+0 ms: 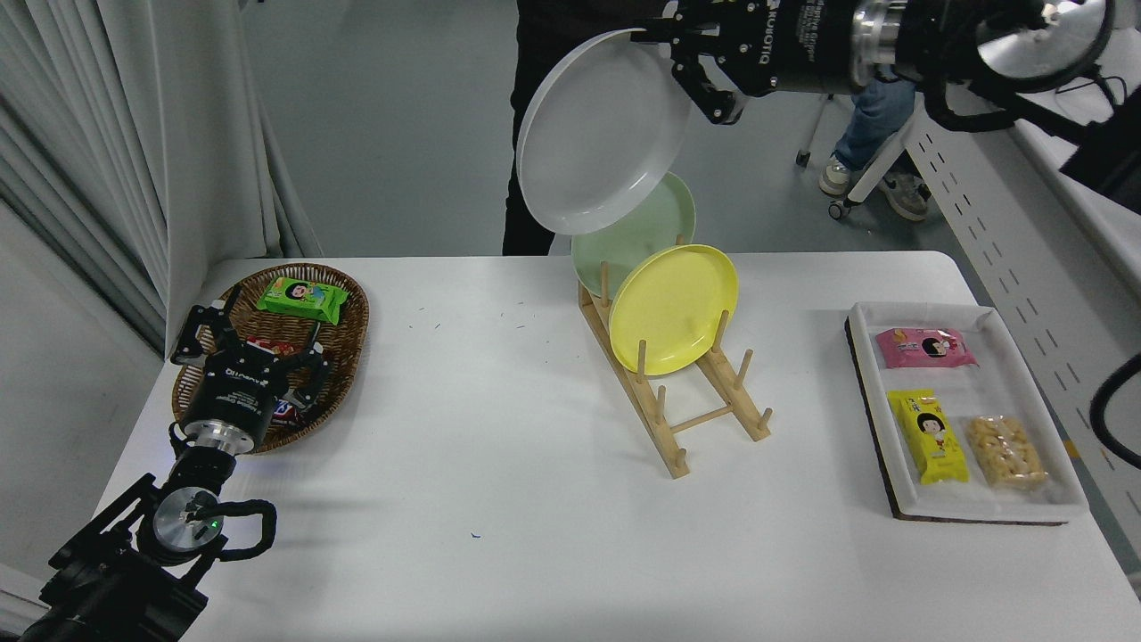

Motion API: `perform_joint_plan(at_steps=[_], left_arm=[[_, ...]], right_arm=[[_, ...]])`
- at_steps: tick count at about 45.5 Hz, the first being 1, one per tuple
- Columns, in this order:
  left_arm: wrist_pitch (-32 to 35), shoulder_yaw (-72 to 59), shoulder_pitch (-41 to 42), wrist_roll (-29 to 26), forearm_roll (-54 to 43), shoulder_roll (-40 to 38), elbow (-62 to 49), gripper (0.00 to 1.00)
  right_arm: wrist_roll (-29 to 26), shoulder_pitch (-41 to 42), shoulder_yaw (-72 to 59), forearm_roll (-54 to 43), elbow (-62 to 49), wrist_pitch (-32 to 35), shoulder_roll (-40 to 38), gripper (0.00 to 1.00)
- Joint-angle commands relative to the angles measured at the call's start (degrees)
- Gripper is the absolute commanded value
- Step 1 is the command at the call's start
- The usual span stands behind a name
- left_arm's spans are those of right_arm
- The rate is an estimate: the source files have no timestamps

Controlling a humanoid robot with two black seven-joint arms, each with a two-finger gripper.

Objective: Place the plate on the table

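Plate up in the air!
My left gripper [245,343] sits spread by the basket [343,303]; the plate [602,129] hangs tilted above the rack [677,410] and table [499,464], rim pinched in my right gripper [664,40].
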Motion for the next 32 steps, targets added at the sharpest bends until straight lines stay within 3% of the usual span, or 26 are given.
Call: perform_joint_plan(at_steps=[1, 21, 32], left_arm=[[0.05, 0.0, 0.07, -0.05, 0.01, 0.04, 0.0, 0.98], [0.05, 0.0, 0.06, 0.04, 0.01, 0.04, 0.0, 0.98], [0.05, 0.0, -0.02, 0.04, 0.01, -0.05, 0.0, 0.98]], right_arm=[[-3.72, 1.57, -0.04, 5.13, 0.35, -14.2, 5.01, 0.0], [-4.61, -3.0, 5.41, 7.68, -0.18, -33.1, 14.6, 0.0], [-4.61, -5.02, 10.42, 7.77, 0.09, -48.13, 18.64, 0.0]])
